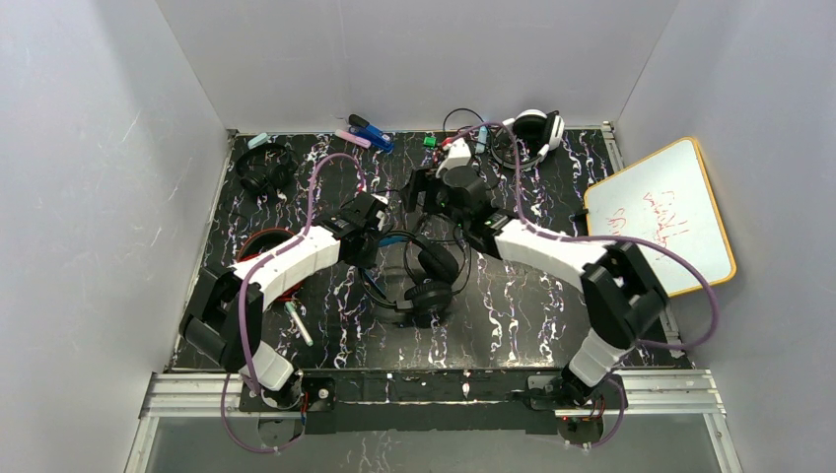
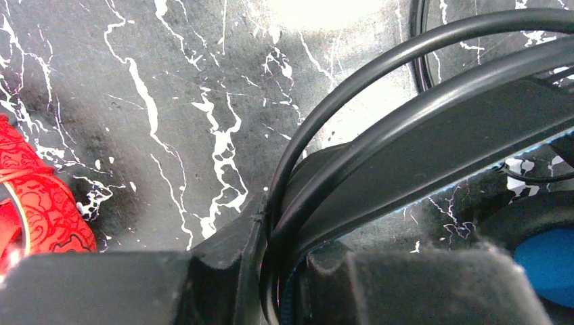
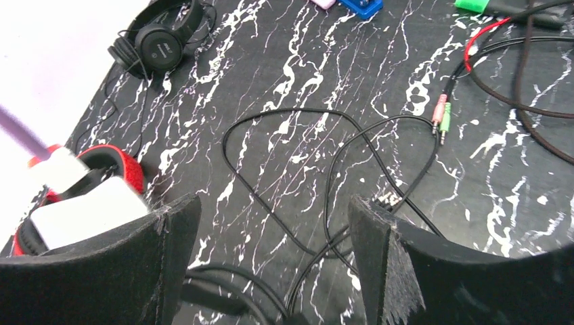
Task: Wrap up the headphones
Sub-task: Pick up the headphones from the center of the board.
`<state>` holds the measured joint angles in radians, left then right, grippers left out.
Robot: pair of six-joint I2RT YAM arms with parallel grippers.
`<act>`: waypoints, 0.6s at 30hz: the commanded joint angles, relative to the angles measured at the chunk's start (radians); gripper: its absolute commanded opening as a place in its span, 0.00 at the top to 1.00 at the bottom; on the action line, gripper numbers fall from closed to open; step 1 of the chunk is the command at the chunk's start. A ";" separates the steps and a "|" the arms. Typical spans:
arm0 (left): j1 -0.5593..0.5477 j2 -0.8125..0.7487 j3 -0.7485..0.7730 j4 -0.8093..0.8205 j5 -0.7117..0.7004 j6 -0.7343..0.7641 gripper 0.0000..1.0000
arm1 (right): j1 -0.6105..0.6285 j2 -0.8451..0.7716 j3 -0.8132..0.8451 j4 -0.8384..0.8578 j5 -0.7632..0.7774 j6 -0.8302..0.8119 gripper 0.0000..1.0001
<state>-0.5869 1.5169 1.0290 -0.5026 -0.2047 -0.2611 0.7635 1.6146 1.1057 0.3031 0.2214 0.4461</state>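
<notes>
The black headphones with a blue headband (image 1: 426, 278) lie mid-table, ear cups toward the right. My left gripper (image 1: 373, 236) is shut on their headband (image 2: 433, 135) together with its own black tubes (image 2: 352, 74), as the left wrist view (image 2: 284, 271) shows. My right gripper (image 1: 414, 193) is open and empty above their loose thin cable (image 3: 325, 169); its fingers (image 3: 169, 257) straddle nothing. The cable ends in pink and green plugs (image 3: 441, 116). The red pair (image 1: 258, 242) lies under my left arm. The all-black pair (image 1: 264, 168) lies at the far left.
White headphones (image 1: 537, 128) with tangled cables lie at the far right. Markers (image 1: 370, 133) lie along the back edge. A whiteboard (image 1: 662, 217) leans off the right edge. A pen (image 1: 299, 323) lies near the left arm's base.
</notes>
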 commanded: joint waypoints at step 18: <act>0.002 0.010 -0.006 0.056 0.080 -0.068 1.00 | -0.001 -0.274 -0.028 -0.206 -0.166 -0.065 0.13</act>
<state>-0.5861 1.5150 0.9863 -0.4767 -0.1955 -0.2729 0.7635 1.4864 1.0767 0.2703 0.1699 0.4335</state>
